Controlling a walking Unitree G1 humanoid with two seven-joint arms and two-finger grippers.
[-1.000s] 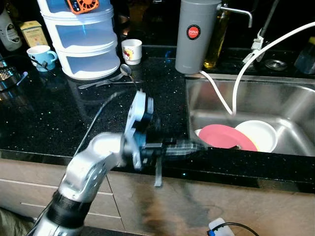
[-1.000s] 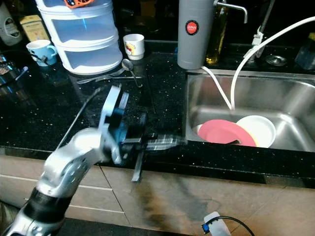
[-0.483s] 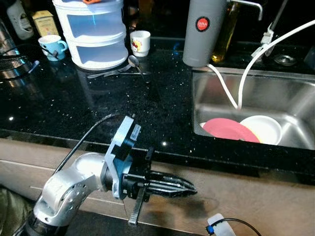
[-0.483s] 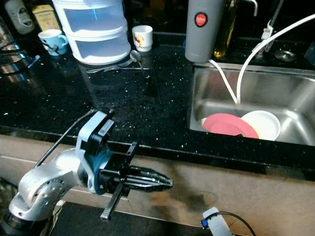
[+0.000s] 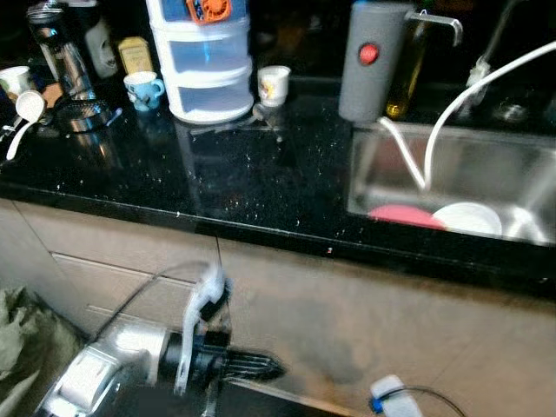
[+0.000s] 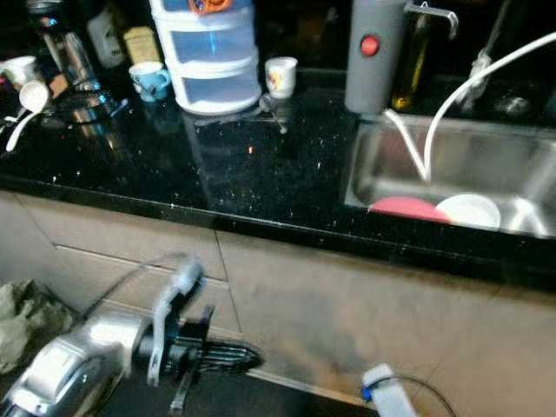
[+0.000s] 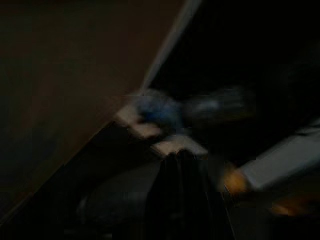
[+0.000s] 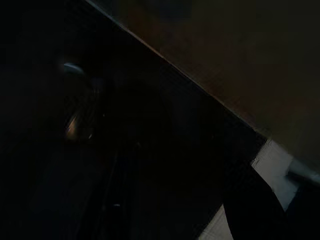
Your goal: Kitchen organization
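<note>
My left gripper (image 5: pixel 265 370) hangs low in front of the beige cabinet doors (image 5: pixel 347 304), well below the black counter (image 5: pixel 226 178). Its black fingers lie pressed together with nothing between them; the picture is blurred. In the steel sink (image 5: pixel 486 165) at the right lie a pink plate (image 5: pixel 405 214) and a white bowl (image 5: pixel 467 218). The left wrist view is dark, with the fingers (image 7: pixel 180 200) close together over a blurred blue and white object (image 7: pixel 160 115). In the right wrist view I make out only a dark floor and a cabinet edge.
On the counter stand clear stacked drawers (image 5: pixel 204 65), a white cup (image 5: pixel 274 84), a blue cup (image 5: pixel 142 89), spoons (image 5: pixel 261 115) and a grey canister (image 5: pixel 372 61) with a white hose (image 5: pixel 447 109) into the sink. Metal kitchenware (image 5: pixel 74 78) crowds the far left. A white and blue part of my right gripper shows below the counter.
My left arm has dropped from the counter's front edge to low before the cabinets. The camera has pulled back, so more of the counter's left end shows.
</note>
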